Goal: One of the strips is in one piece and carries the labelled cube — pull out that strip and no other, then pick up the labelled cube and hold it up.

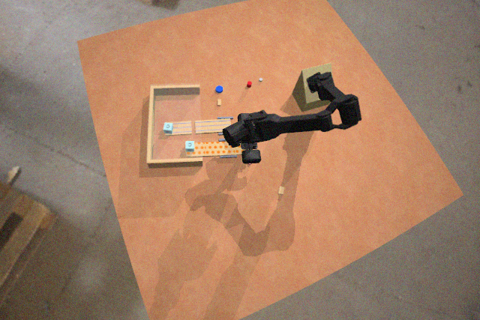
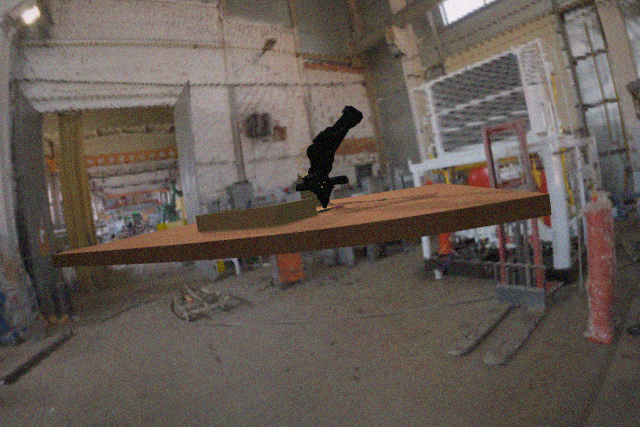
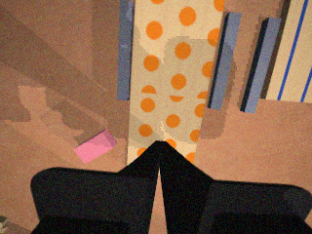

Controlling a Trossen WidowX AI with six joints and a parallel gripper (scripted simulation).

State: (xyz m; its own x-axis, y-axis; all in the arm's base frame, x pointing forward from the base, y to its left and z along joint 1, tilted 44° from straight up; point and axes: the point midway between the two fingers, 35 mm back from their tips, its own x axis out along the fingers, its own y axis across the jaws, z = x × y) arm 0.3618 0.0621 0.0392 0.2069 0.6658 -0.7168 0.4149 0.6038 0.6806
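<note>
The orange-dotted strip (image 1: 213, 148) (image 3: 166, 58) runs out of the tray without a visible gap; its dot pattern breaks at one crosswise line. A light-blue cube (image 1: 189, 145) with a dark mark sits on its tray end. The blue-lined strip is in two pieces, a far piece (image 1: 181, 127) and a near piece (image 1: 209, 126), with a gap between. Another light-blue cube (image 1: 167, 127) with a dark mark sits on the far piece. My gripper (image 3: 160, 145) (image 2: 325, 206) is shut and empty, its tips over the dotted strip's near part; contact cannot be told.
A wooden-walled tray (image 1: 150, 123) (image 2: 248, 218) surrounds the cubes. Grey rails (image 1: 228, 156) (image 3: 125, 49) flank the strips. A pink block (image 3: 96, 145) lies beside the dotted strip. A blue disc (image 1: 219, 89), red piece (image 1: 249, 84), white piece (image 1: 260, 79) and tan blocks (image 1: 219, 102) (image 1: 281, 189) lie around.
</note>
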